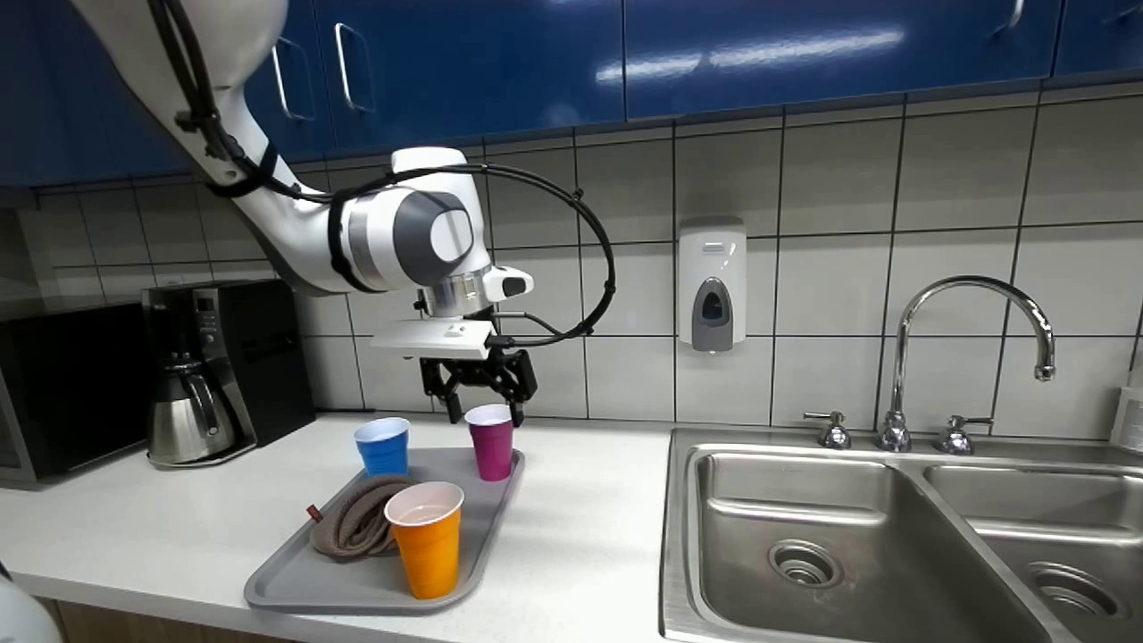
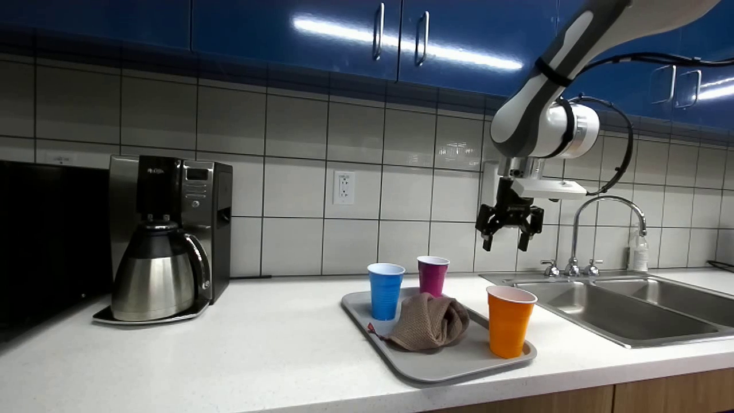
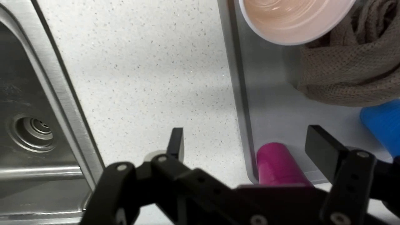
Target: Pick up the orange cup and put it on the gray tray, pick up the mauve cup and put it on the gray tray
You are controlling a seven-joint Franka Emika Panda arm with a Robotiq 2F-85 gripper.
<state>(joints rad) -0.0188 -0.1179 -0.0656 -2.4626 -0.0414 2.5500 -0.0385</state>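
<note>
2 spread fingers (image 3: 325,153) hold nothing — below them, offset away from the sink (image 1: 884,545), the mauve cup (image 2: 433,280) stands upright on the gray tray (image 2: 436,365); so does the orange cup (image 2: 507,330) — I'd guess those fingers need only rise.

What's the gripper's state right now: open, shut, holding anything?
Gripper: open, holding nothing, clear of the mauve cup.

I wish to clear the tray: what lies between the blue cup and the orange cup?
A cloth lies there, on the tray, in both exterior views.
</note>
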